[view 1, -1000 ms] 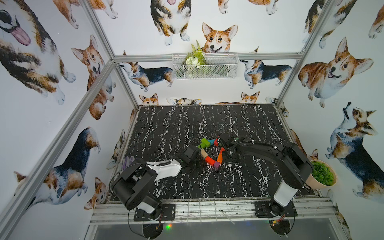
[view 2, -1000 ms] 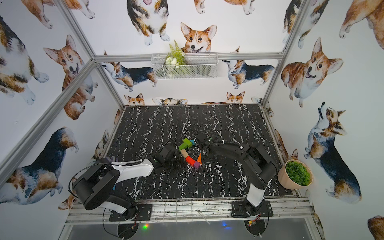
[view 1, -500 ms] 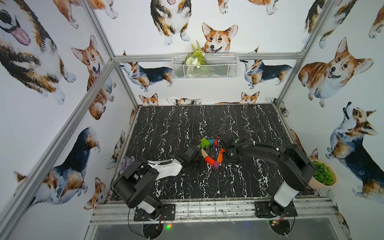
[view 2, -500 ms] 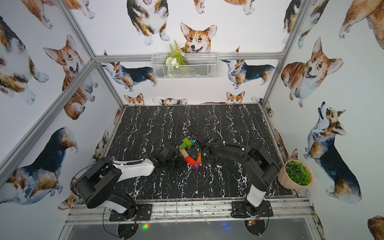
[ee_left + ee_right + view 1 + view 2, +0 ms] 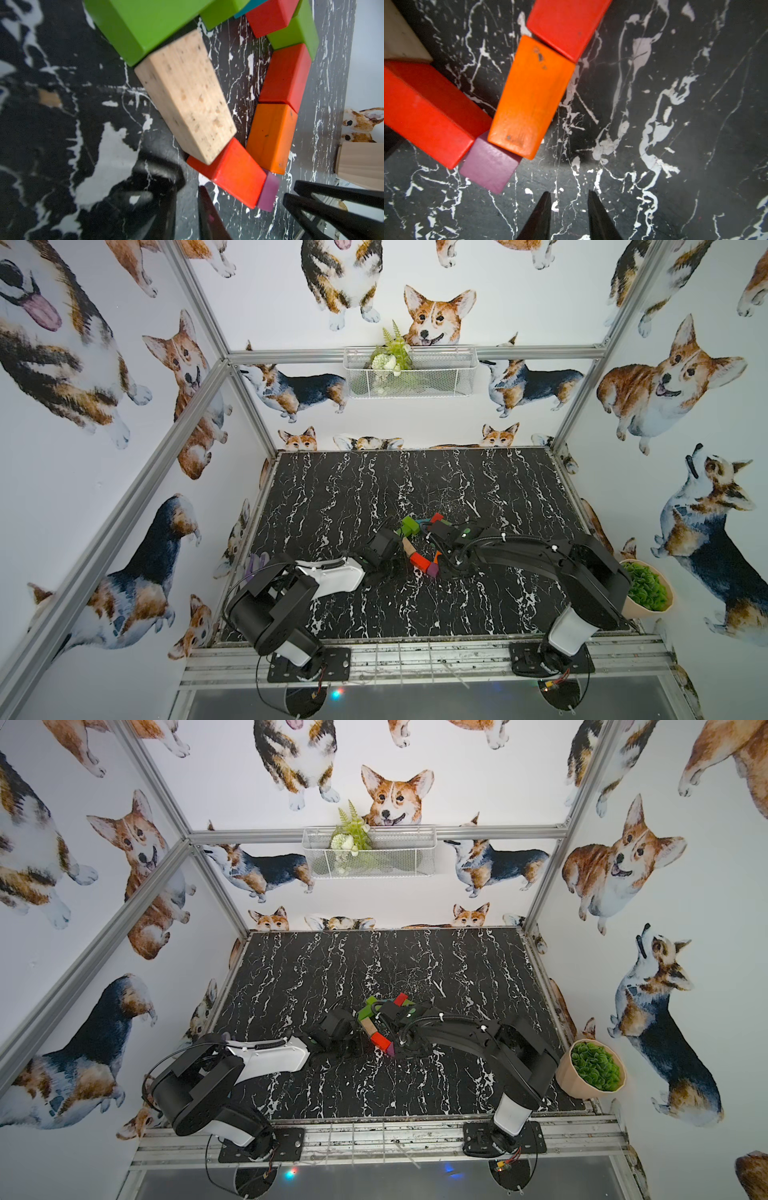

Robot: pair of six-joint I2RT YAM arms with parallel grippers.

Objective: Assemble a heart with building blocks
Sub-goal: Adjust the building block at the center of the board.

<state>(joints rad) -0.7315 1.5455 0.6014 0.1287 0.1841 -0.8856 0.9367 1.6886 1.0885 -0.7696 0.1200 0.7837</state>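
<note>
The heart [image 5: 419,543] lies at mid-table in both top views, an outline of building blocks [image 5: 384,1023]. In the left wrist view a green block [image 5: 149,22], a plain-wood bar [image 5: 185,95] and a red bar [image 5: 234,172] run down to the purple cube [image 5: 268,191]. An orange bar [image 5: 270,137] and a second red bar [image 5: 284,76] form the other side. My left gripper [image 5: 190,181] is low beside the red bar, jaws slightly apart and empty. My right gripper [image 5: 570,193] hovers just past the purple cube [image 5: 490,166] and the orange bar [image 5: 529,97], narrowly open, holding nothing.
A potted green plant [image 5: 646,591] stands at the table's right edge, close to the right arm's base. A wire basket [image 5: 409,373] with flowers hangs on the back wall. A purple item [image 5: 255,564] lies at the table's left edge.
</note>
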